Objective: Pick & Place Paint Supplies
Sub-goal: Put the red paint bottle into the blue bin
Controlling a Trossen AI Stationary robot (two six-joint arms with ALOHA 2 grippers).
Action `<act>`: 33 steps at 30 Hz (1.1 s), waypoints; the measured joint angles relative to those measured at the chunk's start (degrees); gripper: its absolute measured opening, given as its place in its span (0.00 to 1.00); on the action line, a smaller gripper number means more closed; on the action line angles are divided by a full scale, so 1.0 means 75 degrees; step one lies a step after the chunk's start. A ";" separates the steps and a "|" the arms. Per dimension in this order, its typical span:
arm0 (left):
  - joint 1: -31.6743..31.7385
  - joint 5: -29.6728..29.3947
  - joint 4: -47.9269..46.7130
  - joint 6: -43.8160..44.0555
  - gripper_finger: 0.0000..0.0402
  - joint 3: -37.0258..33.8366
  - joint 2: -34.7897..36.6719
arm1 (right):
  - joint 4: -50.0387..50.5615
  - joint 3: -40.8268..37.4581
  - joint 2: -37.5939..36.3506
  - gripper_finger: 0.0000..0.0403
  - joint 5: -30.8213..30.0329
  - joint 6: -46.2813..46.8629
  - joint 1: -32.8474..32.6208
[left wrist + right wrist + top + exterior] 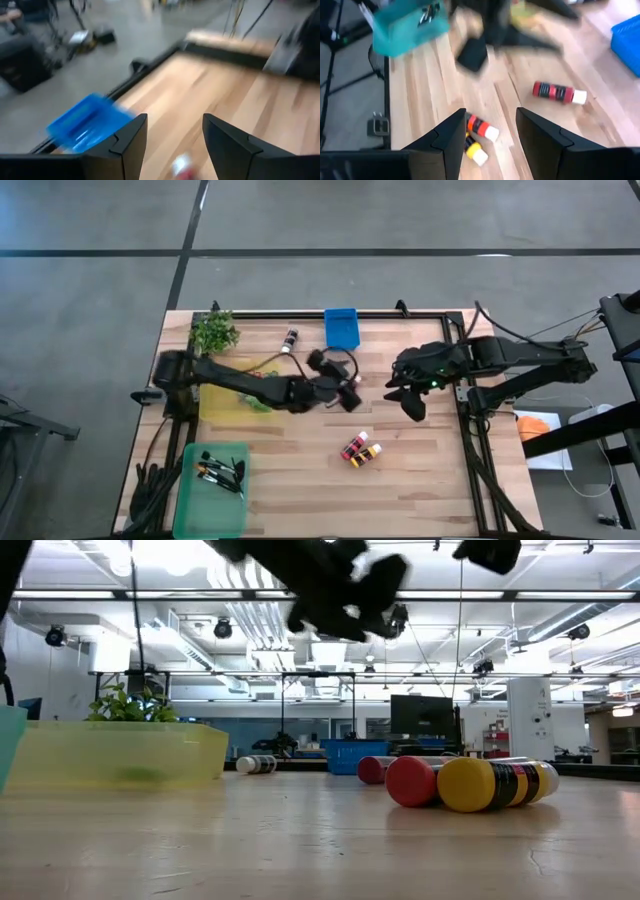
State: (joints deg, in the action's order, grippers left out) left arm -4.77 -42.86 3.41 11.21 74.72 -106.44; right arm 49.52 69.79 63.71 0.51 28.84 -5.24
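Both grippers hang open above the table and hold nothing. My left gripper [347,394] [175,120] reaches out over mid-table, above a red white-capped bottle [555,92] [372,770] lying on its side. My right gripper [412,404] [490,112] hovers to the right of it. Nearer the front edge, a red-orange bottle [353,447] and a yellow bottle [366,454] lie side by side on the wood. A black bottle [290,340] lies near the far edge. Thin dark brushes [220,473] lie inside the green bin [190,505].
A blue bin [341,330] sits at the far edge and a yellow bin [215,402] lies partly under my left arm. A small green plant [213,332] stands at the far left corner. A black frame rail [420,314] borders the table.
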 joint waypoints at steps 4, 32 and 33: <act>-0.0006 -0.0071 -0.2835 0.0498 0.50 0.0000 0.1119 | -0.0021 -0.0420 0.0005 0.42 0.0790 -0.0743 0.0274; -0.1373 0.0066 -0.4996 0.2776 0.50 -0.0361 0.3082 | -0.3311 -0.2479 0.3872 0.42 0.2350 -0.9620 0.3904; -0.1373 0.0066 -0.4920 0.2779 0.50 -0.0364 0.3082 | -0.3288 -0.2398 0.3995 0.42 0.2368 -0.9802 0.3945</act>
State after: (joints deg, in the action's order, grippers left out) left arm -15.07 -42.37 -33.49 32.05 71.99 -83.33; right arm 24.86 51.80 93.68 18.27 -44.68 24.35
